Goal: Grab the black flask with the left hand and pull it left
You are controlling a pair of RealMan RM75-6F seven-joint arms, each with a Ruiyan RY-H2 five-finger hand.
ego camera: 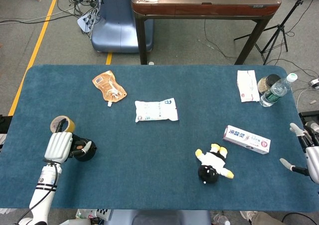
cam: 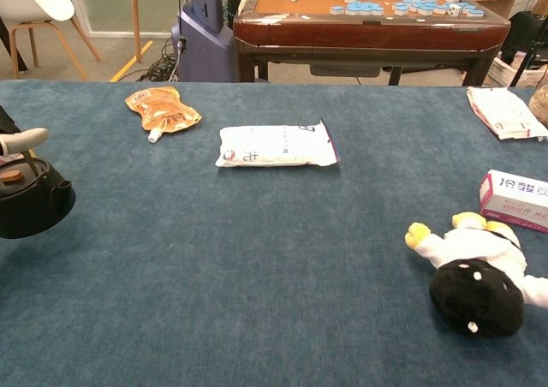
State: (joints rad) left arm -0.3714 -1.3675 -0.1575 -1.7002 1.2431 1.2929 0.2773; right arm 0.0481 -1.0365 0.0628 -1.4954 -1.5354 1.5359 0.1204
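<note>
A blue carpeted table point(ego camera: 149, 155) filled most of the head view, standing on a grey floor crossed by a yellow line point(ego camera: 37, 33) at the left. Beyond its far edge stood a brown mahjong table point(ego camera: 204, 3) strewn with blue tiles, a blue machine base point(ego camera: 117, 23) with tangled cables beside it, and a black tripod point(ego camera: 276, 28) at the right. The black flask point(ego camera: 82, 151) sat near the table's left edge, just beside a roll of tape point(ego camera: 62, 125); in the chest view it lay at the very left border. The left hand point(ego camera: 60, 146) gripped the flask from its left, fingers wrapped over the top. The right hand point(ego camera: 309, 153) hung at the table's right edge, fingers apart and holding nothing. Scattered over the cloth were an orange pouch point(ego camera: 108, 85), a white packet point(ego camera: 156, 110) near the middle, a toothpaste box point(ego camera: 246, 139), a black and white plush toy point(ego camera: 213, 165), and, at the far right corner, a white wrapper point(ego camera: 246, 85) and a water bottle point(ego camera: 276, 90).
</note>
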